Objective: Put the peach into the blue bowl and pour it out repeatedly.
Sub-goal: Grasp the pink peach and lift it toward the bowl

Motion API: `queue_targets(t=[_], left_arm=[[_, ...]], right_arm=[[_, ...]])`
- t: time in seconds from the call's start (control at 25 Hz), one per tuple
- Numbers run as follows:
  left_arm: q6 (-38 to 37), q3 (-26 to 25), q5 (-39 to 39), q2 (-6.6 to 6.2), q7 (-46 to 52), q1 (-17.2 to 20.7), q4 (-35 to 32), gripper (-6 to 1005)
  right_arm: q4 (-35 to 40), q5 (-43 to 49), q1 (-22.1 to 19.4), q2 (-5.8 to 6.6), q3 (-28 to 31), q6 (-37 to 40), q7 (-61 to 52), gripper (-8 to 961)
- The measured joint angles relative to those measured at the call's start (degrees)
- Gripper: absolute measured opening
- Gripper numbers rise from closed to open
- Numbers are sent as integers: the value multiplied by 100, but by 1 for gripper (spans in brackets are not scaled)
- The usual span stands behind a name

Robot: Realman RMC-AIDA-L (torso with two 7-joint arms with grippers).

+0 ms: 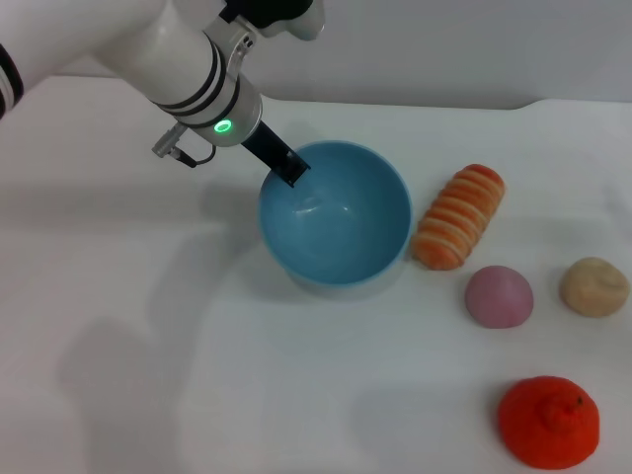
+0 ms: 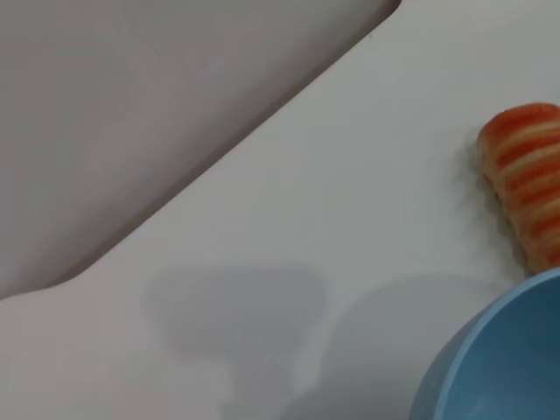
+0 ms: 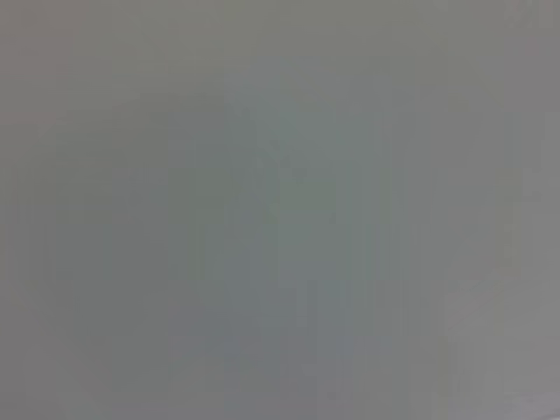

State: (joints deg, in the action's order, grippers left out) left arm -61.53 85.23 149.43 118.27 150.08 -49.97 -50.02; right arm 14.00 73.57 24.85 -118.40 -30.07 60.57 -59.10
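The blue bowl (image 1: 346,229) is in the middle of the white table, tipped with its empty glossy inside facing forward. My left gripper (image 1: 288,170) reaches down from the upper left and is shut on the bowl's far-left rim; one black finger lies over the edge. The pink-mauve peach (image 1: 499,295) rests on the table to the right of the bowl, clear of it. In the left wrist view a part of the bowl (image 2: 500,367) fills one corner. My right gripper is out of sight, and its wrist view shows only plain grey.
An orange-and-cream striped toy (image 1: 459,215) lies just right of the bowl, also seen as the striped toy (image 2: 530,175) from the left wrist. A beige ball (image 1: 593,285) sits right of the peach. A bumpy bright orange fruit (image 1: 548,422) is at the front right.
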Motion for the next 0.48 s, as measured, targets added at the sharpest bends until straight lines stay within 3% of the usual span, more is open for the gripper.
queue_targets(t=[0.24,0.28,0.32,0.48], left_arm=[[-474,-125,-38,3,28,-17,9,-1],[-544,-119,-27,3,56,-23,8,-1],[-544,-119,-27,3,56,-23,8,-1],[-638,-76,49,4,435,-52,3,0]], right_arm=[[2240,3284,188,1,-15,-6,-3243,779],[2846,4437,375,3,-61,242,-4293,779],[2846,4437,375,3,-61,242,-4293,779],[3736,6031,816,19,-117,1164,-5606,776]])
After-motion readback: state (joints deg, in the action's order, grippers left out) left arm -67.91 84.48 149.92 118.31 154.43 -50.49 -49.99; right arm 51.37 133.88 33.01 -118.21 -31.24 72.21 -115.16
